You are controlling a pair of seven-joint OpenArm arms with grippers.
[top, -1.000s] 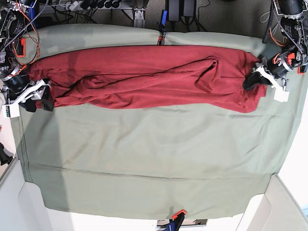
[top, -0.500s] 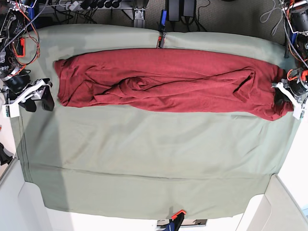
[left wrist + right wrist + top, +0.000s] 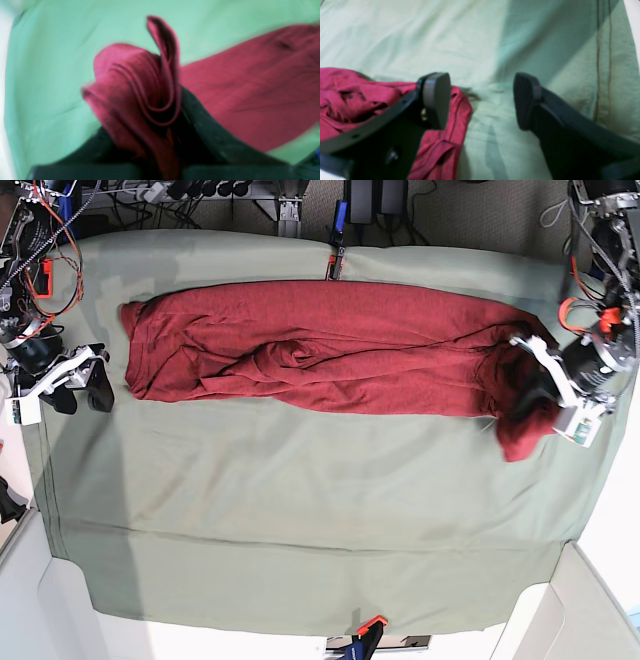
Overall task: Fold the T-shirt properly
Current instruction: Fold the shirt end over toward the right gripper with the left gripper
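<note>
I am pulling the end of the T-shirt (image 3: pixel 330 345) in my left pincer (image 3: pixel 540 380) away from the far edge and toward the middle of the counter (image 3: pixel 300 510); a moment ago that end was stretched out to the cloth's side edge, and now it is hanging bunched below the rest; I am reading this as the start of a fold, with the stretching done. My left pincer is clenched on that maroon end (image 3: pixel 150 100); the wrist view is blurred, so I am only guessing it is several layers of hem. My right pincer (image 3: pixel 482 100) is standing wide apart and holding nothing, just beside the shirt's other end (image 3: pixel 450 120), which is lying flat. The shirt is lying as a long band across the far half of the green cloth, its long axis running from one arm to the other.
</note>
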